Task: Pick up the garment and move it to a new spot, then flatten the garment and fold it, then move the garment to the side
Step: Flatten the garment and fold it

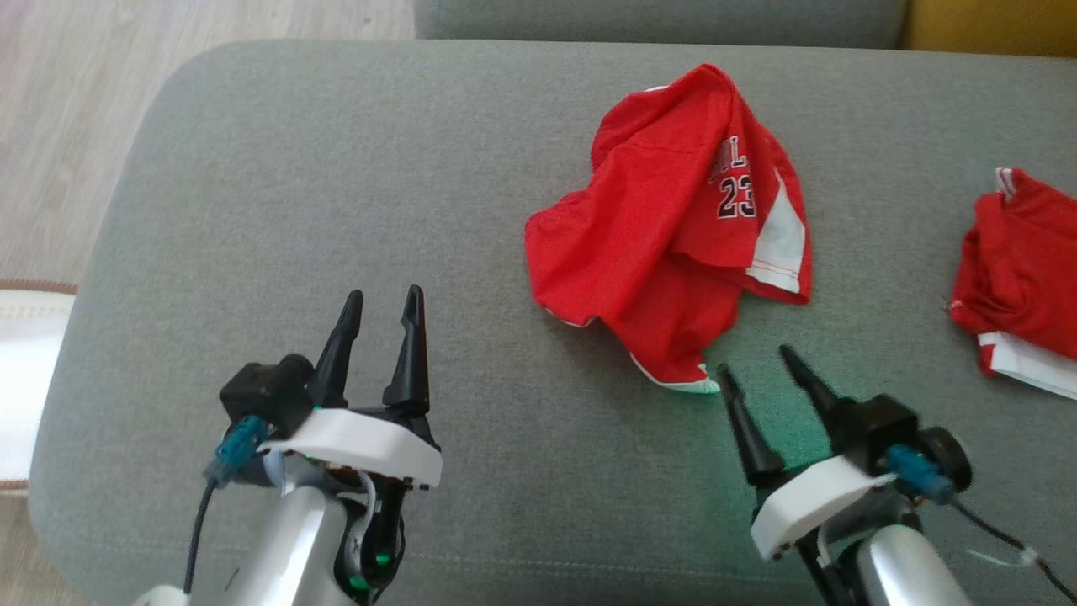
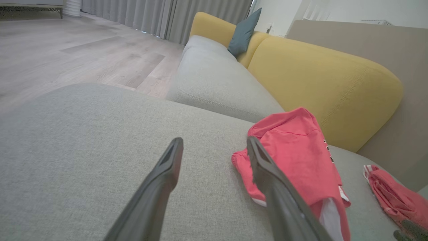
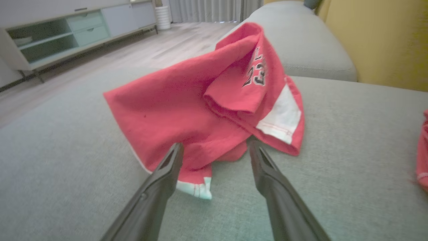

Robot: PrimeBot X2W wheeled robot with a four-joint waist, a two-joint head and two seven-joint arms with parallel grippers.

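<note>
Surface: grey sofa cushion (image 1: 294, 185), yellow backrest (image 2: 321, 77) behind.
Left gripper (image 1: 384, 293): 7 o'clock, jaws wide, empty.
Right gripper (image 1: 755, 358): 5 o'clock, wide, empty.
Garment (image 1: 665, 227): crumpled red jersey, 1 o'clock, just beyond Right gripper; likely light, limp.
Hold: white-edged hem corner (image 1: 686, 380), nearest.
Second red garment (image 1: 1022, 269): 3 o'clock, well apart.

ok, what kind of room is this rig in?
Likely a home living room: a grey sofa with a yellow backrest, a low cabinet, wood floor and curtains.
</note>
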